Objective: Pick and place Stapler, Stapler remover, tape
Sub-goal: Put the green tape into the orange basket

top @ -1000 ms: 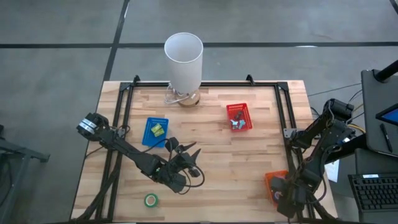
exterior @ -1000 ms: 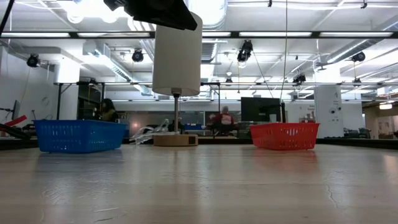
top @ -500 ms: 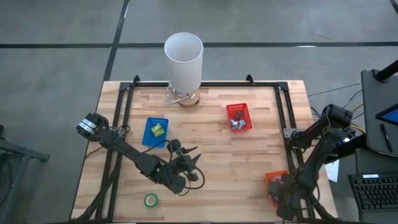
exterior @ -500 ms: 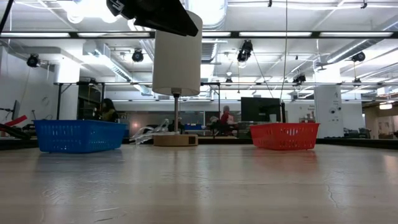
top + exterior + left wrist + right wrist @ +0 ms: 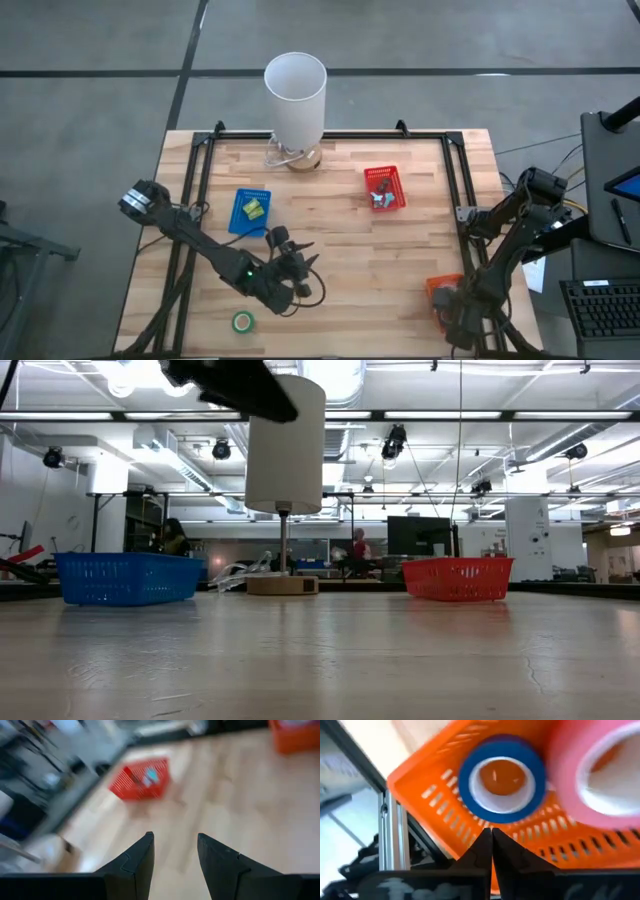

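Observation:
A green tape roll (image 5: pixel 243 322) lies flat on the table near the front edge. A blue tape roll (image 5: pixel 501 780) and a pink one (image 5: pixel 600 770) lie in the orange basket (image 5: pixel 440 296) at the near right. My right gripper (image 5: pixel 492 832) points down into that basket, shut, its tips at the blue roll's rim. Open and empty, my left gripper (image 5: pixel 175 845) hovers over the table's middle (image 5: pixel 290 268), beyond the green roll. I cannot make out the stapler and stapler remover. My right gripper's shut fingertips (image 5: pixel 485 837) come from above at the blue roll's rim (image 5: pixel 492 820). I cannot tell whether they touch it. Nothing shows between the fingers.
A red basket (image 5: pixel 384 187) with a small pale thing stands at the far right of middle. A blue basket (image 5: pixel 250 211) with yellow-green pieces sits at the left of middle. A white lamp (image 5: pixel 295 92) stands at the far edge. Black frame rails (image 5: pixel 465 200) run along the sides.
My right arm has sunk a little toward the orange basket. My left gripper has turned at the wrist, its fingers swinging slightly toward the table's left, while staying over the same spot.

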Available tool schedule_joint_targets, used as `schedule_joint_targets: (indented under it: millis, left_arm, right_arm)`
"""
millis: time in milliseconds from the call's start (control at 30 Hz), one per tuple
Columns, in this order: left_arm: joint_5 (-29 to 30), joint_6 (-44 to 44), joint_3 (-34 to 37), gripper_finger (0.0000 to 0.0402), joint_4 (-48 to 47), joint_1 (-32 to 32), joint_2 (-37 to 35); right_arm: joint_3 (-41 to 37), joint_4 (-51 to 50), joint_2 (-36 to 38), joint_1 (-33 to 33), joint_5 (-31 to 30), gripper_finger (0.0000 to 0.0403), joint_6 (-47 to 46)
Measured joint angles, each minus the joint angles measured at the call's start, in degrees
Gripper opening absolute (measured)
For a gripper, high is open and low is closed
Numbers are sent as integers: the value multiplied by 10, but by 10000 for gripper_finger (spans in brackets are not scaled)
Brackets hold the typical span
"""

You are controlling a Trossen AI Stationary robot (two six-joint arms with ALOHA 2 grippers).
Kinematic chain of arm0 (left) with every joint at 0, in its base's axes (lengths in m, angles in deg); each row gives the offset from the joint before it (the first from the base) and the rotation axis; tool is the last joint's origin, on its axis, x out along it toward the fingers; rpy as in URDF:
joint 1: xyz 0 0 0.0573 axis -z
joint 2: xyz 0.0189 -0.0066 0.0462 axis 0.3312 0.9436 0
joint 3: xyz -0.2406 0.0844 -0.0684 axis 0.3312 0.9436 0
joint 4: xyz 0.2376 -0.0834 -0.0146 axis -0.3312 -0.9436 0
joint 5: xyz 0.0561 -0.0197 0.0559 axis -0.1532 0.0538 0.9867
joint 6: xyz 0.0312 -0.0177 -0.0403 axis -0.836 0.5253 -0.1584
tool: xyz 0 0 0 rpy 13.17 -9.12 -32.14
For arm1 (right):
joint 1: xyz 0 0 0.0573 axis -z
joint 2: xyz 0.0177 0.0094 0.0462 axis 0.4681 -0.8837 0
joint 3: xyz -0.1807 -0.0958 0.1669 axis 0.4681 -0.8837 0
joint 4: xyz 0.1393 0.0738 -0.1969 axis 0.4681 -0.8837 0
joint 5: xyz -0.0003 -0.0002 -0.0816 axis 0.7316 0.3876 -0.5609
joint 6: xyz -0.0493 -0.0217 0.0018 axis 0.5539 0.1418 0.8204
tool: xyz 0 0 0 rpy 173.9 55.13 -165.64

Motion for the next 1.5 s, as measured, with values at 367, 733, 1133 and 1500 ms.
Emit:
schedule_joint_targets:
  millis: [367,733,1133,1500]
  left_arm:
    - [-415,216,0,153,-227,15,-37]
    - [-462,429,0,147,-369,119,-35]
    - [-525,565,19,149,-366,185,-32]
    - [-565,615,93,175,-243,185,-23]
  right_arm:
    - [3,-24,77,3,-173,8,-20]
    - [4,5,112,4,-363,8,39]
    - [3,47,110,20,-439,8,92]
    - [3,51,110,23,-461,9,108]
